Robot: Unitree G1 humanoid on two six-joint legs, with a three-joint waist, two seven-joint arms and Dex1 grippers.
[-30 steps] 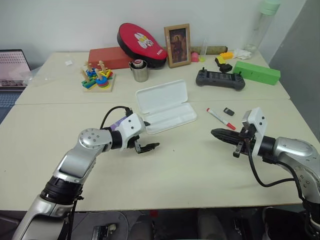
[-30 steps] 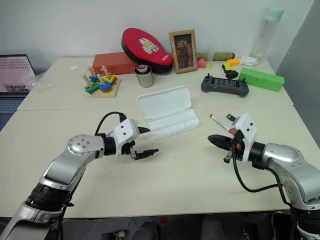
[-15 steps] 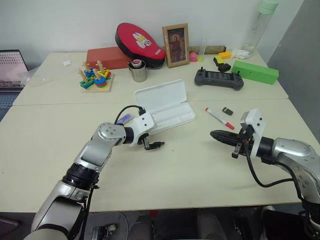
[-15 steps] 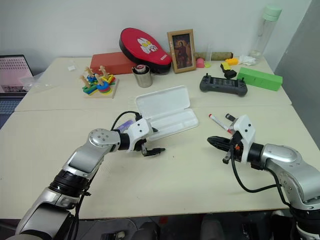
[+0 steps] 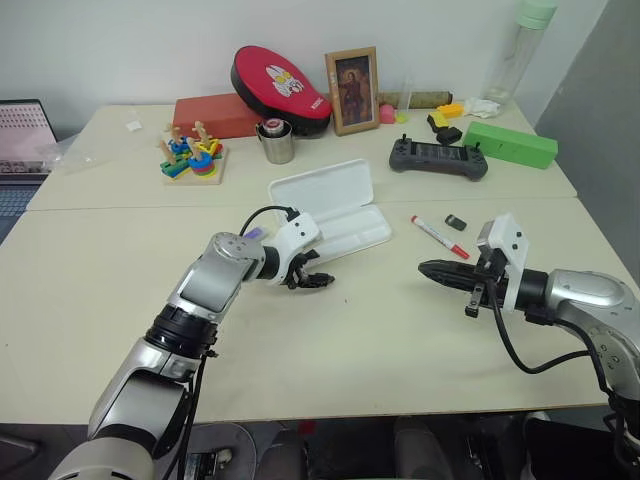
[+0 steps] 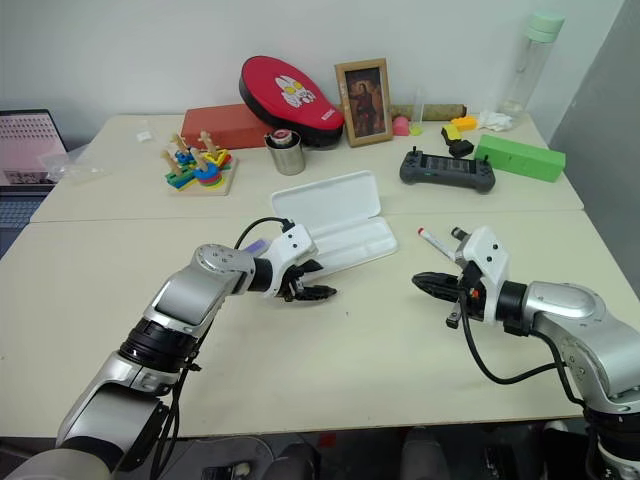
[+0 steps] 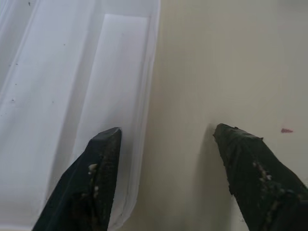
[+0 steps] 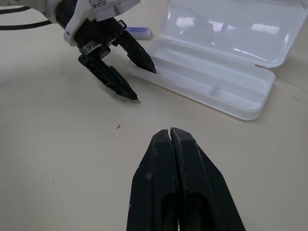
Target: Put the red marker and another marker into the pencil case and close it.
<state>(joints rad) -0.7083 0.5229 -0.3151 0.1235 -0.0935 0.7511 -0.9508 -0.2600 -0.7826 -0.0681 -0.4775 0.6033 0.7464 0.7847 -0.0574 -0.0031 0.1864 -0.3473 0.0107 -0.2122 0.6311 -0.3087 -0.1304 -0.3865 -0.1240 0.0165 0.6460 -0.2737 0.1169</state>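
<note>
Nothing packed yet, we judge: flat white plastic pencil case (image 5: pixel 330 213) lies open and empty, slim red-capped white marker (image 5: pixel 437 237) and stubby purple marker (image 8: pixel 140 32) on the bench (image 5: pixel 380 340); left hand (image 5: pixel 316 279) parted, empty, right hand (image 5: pixel 430 269) pinched shut, empty.

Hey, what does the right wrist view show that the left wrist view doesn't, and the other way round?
Right wrist view alone: the shut right end effector, the pencil case with its lid raised, and the purple marker behind the left end effector. Left wrist view alone: a close look at the left fingers, one above the tray floor, the other above the table. Both: the open left end effector straddling the tray's near wall, holding nothing.
</note>
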